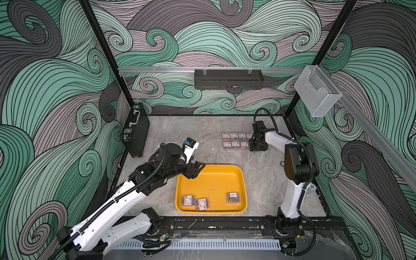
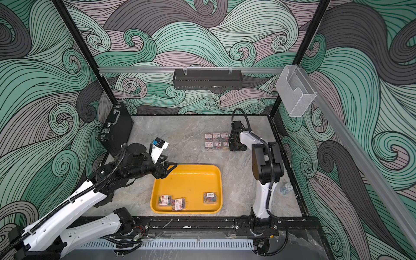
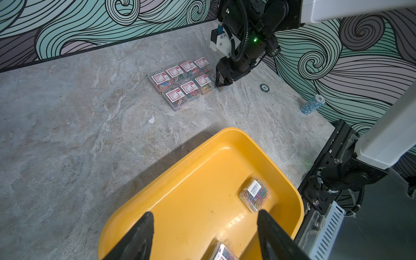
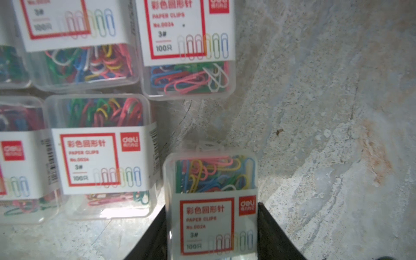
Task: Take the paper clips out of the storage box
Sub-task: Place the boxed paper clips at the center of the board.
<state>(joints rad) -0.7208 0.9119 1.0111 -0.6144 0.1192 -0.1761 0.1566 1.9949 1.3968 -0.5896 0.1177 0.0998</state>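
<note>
The yellow storage box (image 1: 213, 184) (image 2: 189, 180) (image 3: 198, 198) lies at the front middle of the table. Three clear boxes of paper clips lie along its near side (image 1: 188, 200) (image 1: 202, 203) (image 1: 233, 197). My left gripper (image 1: 198, 171) (image 3: 205, 212) hangs open and empty over the tray's far left corner. Several more paper clip boxes (image 1: 235, 140) (image 3: 182, 78) sit in two rows on the table at the far right. At their right end my right gripper (image 1: 258, 147) (image 4: 211, 207) is shut on one labelled box (image 4: 211, 191), low by the table.
A black briefcase (image 1: 135, 130) leans against the left wall. A black basket (image 1: 228, 78) and a clear holder (image 1: 317, 90) hang on the wall rails. A stack of poker chips (image 3: 313, 104) and a single chip (image 3: 264, 87) lie near the right arm's base.
</note>
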